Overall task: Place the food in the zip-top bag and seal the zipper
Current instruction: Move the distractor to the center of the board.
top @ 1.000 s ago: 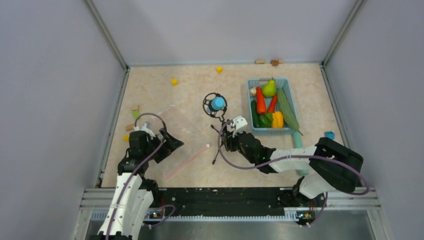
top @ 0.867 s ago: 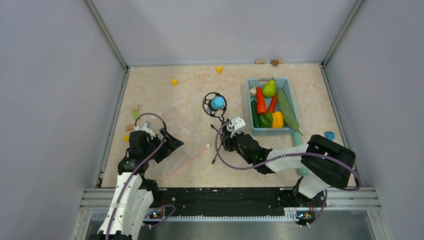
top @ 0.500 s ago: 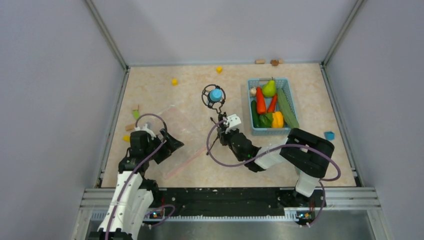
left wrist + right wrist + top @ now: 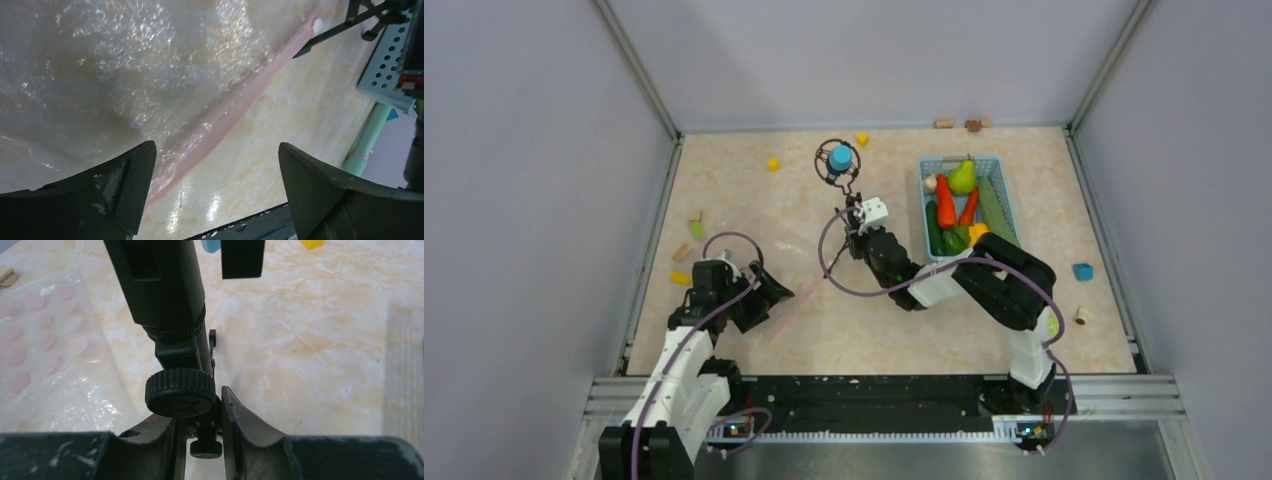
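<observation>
The zip-top bag (image 4: 759,245) lies flat and clear on the left of the table, its pink zipper (image 4: 799,308) running diagonally. My left gripper (image 4: 776,296) hovers open over the zipper (image 4: 235,100), touching nothing. The food sits in a light blue basket (image 4: 999,262): a green pear (image 4: 962,178), a carrot (image 4: 945,200), a cucumber (image 4: 996,205) and a yellow pepper (image 4: 977,232). My right gripper (image 4: 856,228) is shut on the stem of a black tripod stand (image 4: 172,315), whose ring with a blue ball (image 4: 839,160) points toward the back. The right gripper (image 4: 200,405) pinches just below a knurled knob.
Yellow cubes (image 4: 773,163) (image 4: 862,139) lie at the back, small blocks (image 4: 681,278) by the left wall, corks (image 4: 944,123) on the back edge. A blue cube (image 4: 1081,271) sits right of the basket. A teal cylinder (image 4: 367,142) lies beside the basket (image 4: 387,70).
The right jaws closed on the black stand and carried it toward the back and left. The right arm swung across in front of the basket. The left gripper shifted slightly nearer, still open.
</observation>
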